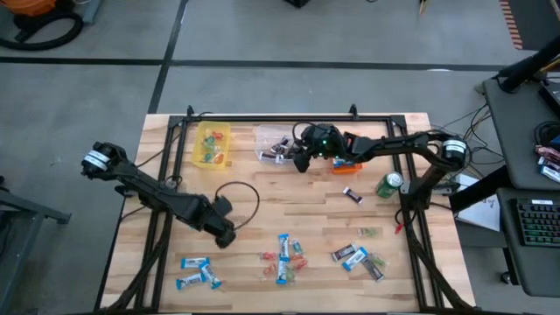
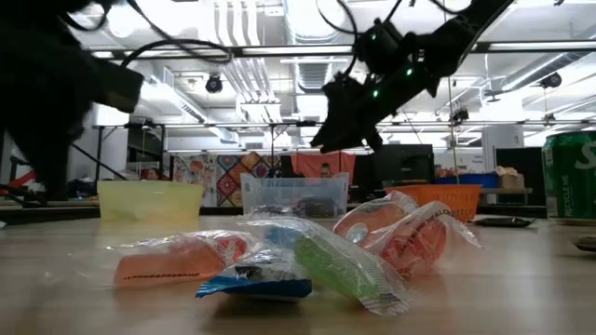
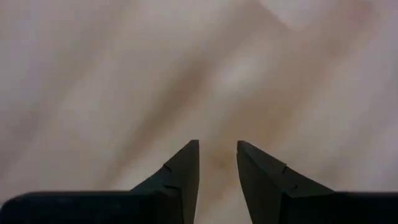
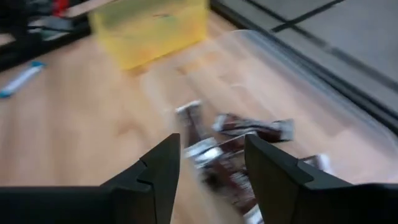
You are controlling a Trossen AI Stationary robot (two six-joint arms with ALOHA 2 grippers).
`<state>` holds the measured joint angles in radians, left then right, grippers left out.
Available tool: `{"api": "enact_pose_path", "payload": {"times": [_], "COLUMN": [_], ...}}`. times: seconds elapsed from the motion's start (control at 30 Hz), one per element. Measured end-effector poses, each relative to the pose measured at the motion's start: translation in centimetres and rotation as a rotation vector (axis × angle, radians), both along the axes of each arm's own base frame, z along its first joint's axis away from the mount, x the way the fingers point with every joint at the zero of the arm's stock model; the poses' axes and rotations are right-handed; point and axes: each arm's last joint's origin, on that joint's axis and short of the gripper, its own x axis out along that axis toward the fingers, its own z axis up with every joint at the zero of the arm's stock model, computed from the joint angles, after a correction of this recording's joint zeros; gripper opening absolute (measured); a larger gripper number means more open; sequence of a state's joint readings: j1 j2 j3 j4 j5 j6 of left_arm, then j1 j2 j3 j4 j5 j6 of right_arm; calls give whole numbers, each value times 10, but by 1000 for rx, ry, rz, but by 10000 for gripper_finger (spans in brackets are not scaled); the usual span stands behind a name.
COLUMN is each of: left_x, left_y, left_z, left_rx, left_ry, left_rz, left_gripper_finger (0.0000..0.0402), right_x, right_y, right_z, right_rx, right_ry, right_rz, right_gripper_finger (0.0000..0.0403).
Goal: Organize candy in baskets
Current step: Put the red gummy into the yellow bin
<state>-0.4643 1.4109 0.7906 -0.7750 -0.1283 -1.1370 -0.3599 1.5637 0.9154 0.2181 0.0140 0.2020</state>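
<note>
Three baskets stand in a row at the table's far side: yellow [image 1: 213, 144], clear [image 1: 273, 145] and orange [image 1: 348, 164], the orange one mostly under my right arm. My right gripper [image 4: 211, 140] hovers open above the clear basket [image 4: 298, 93]. Dark brown wrapped candy [image 4: 249, 130] lies in that basket, past the fingertips. The yellow basket holds small coloured pieces. Loose candy lies near the front edge: blue-and-white bars [image 1: 197, 271], a mixed cluster [image 1: 284, 258] and another [image 1: 359, 258]. My left gripper [image 3: 217, 144] points down over bare wood, open, with nothing between its fingers.
A green can [image 1: 389, 185] stands at the right, near a single dark piece [image 1: 353, 195]. A black cable loop [image 1: 238, 203] lies by my left gripper [image 1: 226, 234]. A black frame [image 1: 289, 116] runs along the table's far edge and sides. Bare wood lies mid-table.
</note>
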Motion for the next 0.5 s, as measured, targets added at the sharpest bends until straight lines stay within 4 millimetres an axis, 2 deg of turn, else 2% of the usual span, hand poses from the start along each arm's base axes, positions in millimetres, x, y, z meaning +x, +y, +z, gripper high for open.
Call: {"api": "enact_pose_path", "payload": {"times": [0.1, 0.23, 0.4, 0.5], "left_x": [2, 6, 17, 25], "left_y": [-17, -37, -50, -54], "left_z": [2, 7, 16, 14], "left_rx": [-92, -134, 27, 139], "left_ry": [-57, -201, -453, -543], "left_rz": [-152, -285, -362, -416], "left_gripper_finger": [91, 91, 91, 91], "right_x": [-2, -3, -2, -2], "right_y": [13, 40, 85, 109], "right_z": [12, 23, 26, 22], "right_rx": [29, 98, 143, 167], "right_ry": [-26, -41, -1, 49], "right_rz": [92, 282, 459, 527], "right_gripper_finger": [167, 160, 149, 144]}}
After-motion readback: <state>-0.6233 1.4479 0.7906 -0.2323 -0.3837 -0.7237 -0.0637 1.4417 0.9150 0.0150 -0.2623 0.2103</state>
